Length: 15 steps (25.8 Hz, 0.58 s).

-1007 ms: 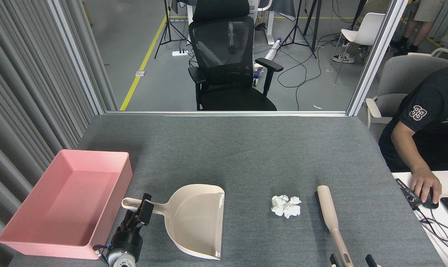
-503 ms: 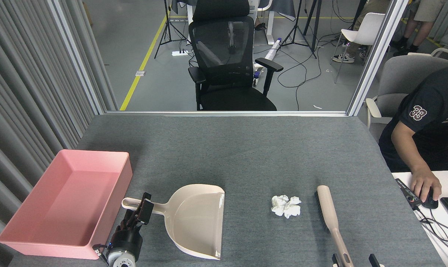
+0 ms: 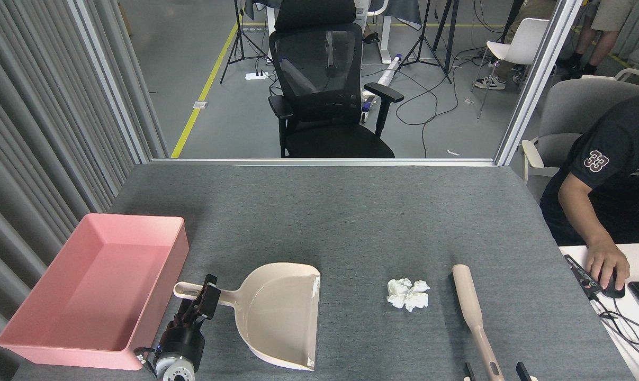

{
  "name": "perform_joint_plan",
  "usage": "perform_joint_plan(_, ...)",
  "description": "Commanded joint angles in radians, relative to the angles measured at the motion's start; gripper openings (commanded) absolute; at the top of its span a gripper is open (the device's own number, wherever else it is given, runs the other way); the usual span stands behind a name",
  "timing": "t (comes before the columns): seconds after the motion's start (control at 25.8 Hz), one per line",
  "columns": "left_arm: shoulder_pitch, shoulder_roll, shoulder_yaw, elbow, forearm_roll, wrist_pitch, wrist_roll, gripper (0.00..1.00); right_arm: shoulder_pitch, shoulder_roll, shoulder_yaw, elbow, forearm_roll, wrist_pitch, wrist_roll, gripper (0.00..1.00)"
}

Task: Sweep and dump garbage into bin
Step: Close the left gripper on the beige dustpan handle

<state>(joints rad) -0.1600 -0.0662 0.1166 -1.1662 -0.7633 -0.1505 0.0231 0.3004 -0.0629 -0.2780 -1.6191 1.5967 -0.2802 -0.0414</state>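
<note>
On the grey surface [image 3: 351, 211], the left pincer [image 3: 207, 299] is closed on the handle of the beige dustpan [image 3: 282, 317], just right of the pink bin [image 3: 94, 288] at the near left. The garbage [image 3: 408, 294], a small wad of white tissue, lies between the dustpan's open edge and the brush [image 3: 470, 307]. At the bottom edge, the right pincer [image 3: 493, 370] stands open, its fingers on either side of the brush handle.
</note>
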Motion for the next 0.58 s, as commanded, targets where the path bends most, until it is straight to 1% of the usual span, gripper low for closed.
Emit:
perform_joint_plan(0.0,-0.001,0.0,0.0,0.002,-0.001,0.002,0.0,1.0,-0.001,0.002,0.0,0.001,0.003,0.004,0.003,0.99)
perform_joint_plan(0.43,-0.001,0.0,0.0,0.008,-0.001,0.0,0.0,1.0,-0.003,0.0,0.0,-0.001,0.006,0.029,0.0,0.98)
perform_joint_plan(0.5,-0.001,0.0,0.0,0.008,-0.001,0.0,0.0,1.0,-0.003,0.0,0.0,0.001,0.006,0.029,0.0,0.96)
perform_joint_plan(0.54,0.001,0.0,0.0,0.008,-0.001,0.0,0.0,1.0,-0.003,0.0,0.0,0.001,0.006,0.029,0.0,0.93)
